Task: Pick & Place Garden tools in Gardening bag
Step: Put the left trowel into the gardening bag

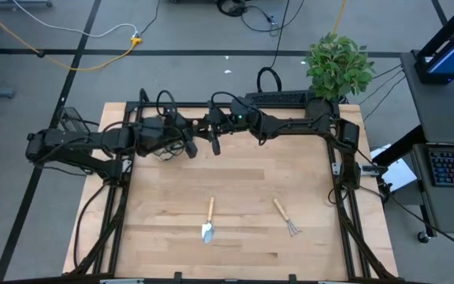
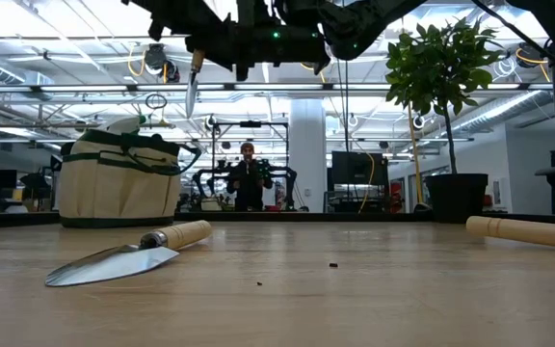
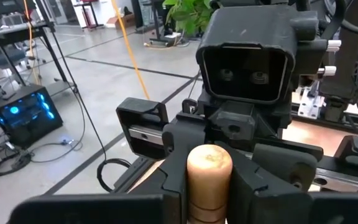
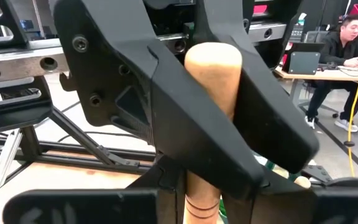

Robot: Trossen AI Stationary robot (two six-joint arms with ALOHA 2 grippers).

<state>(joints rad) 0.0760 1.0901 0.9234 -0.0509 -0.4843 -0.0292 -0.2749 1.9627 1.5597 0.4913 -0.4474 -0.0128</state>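
Overhead, both arms meet at the table's far edge, the left gripper (image 1: 186, 142) and right gripper (image 1: 215, 136) close together, while a trowel (image 1: 209, 220) and a fork rake (image 1: 285, 216) lie apart on the near half of the table (image 1: 164, 197). At table level, the gardening bag (image 2: 120, 180) stands far left with a tool blade (image 2: 192, 89) hanging above it. Each wrist view shows its fingers (image 3: 166, 140) (image 4: 166, 118) pinching a wooden handle (image 3: 209, 180) (image 4: 211, 87).
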